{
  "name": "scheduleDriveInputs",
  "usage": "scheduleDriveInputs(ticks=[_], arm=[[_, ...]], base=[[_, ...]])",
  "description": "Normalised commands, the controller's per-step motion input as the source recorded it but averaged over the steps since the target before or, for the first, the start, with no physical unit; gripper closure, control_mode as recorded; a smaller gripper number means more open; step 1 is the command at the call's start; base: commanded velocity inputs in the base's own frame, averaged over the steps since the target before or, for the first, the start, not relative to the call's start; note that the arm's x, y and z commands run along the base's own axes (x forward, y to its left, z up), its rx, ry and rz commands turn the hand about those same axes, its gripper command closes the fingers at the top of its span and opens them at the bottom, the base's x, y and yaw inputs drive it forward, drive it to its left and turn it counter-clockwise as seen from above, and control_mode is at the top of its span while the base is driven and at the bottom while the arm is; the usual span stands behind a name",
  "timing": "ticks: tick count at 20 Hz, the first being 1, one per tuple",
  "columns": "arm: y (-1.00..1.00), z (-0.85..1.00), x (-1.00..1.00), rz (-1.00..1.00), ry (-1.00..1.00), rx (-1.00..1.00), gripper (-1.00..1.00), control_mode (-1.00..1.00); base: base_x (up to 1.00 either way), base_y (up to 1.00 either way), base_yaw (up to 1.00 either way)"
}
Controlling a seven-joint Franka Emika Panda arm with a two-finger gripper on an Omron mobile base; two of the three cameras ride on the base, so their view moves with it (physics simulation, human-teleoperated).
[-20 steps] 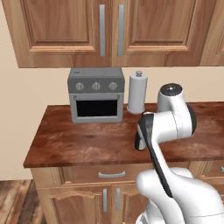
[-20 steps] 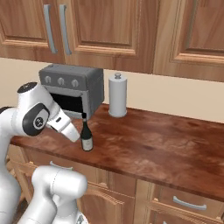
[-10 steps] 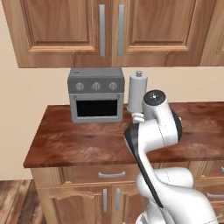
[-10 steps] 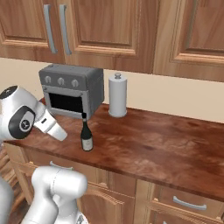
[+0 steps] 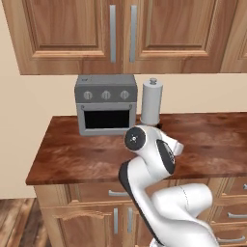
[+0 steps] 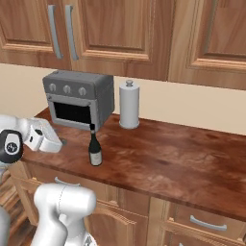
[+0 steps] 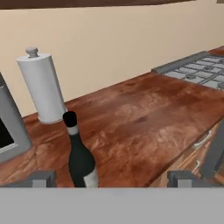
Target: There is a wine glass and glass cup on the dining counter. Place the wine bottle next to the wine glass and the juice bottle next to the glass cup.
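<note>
The wine bottle (image 6: 95, 151), slim and dark with a black cap and a pale label, stands upright near the front edge of the wall counter (image 6: 168, 161). In the hand view the wine bottle (image 7: 81, 161) rises between my two fingertips, closer to the left one. My gripper (image 7: 109, 179) is open and touches nothing. In the right base view the white hand (image 6: 45, 139) hangs low, left of the bottle and apart from it. My arm covers the bottle in the left base view. The juice bottle, wine glass, glass cup and dining counter are out of view.
A grey toaster oven (image 6: 79, 98) stands at the back left of the counter, just behind the bottle. A white paper-towel roll (image 6: 129, 103) is to its right by the wall. A stovetop (image 7: 197, 68) lies further along. Wood cabinets hang overhead.
The hand has drawn back to the left, away from the bottle, and the arm has folded lower. The bottle has not moved. The jaws stay open.
</note>
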Motion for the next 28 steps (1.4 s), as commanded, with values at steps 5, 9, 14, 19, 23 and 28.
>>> scheduleDriveInputs(ticks=[5,9,14,19,23,28], arm=[[0.04,-0.1,0.32,-0.06,-0.24,-0.11,-1.0,-1.0],[-0.01,-0.09,0.23,0.0,-0.12,-0.08,-1.0,-1.0],[-0.03,-0.11,0.19,0.0,-0.05,-0.06,-1.0,-1.0],[-0.02,-0.12,0.15,0.0,0.0,-0.03,-1.0,-1.0],[-0.04,-0.17,0.11,0.0,0.0,-0.02,-1.0,-1.0],[-0.12,-0.2,0.17,0.0,0.0,0.0,-1.0,-1.0]], base=[[0.0,0.0,0.0],[0.0,0.0,0.0],[0.0,0.0,0.0],[0.0,0.0,0.0],[0.0,0.0,0.0],[0.0,0.0,0.0]])
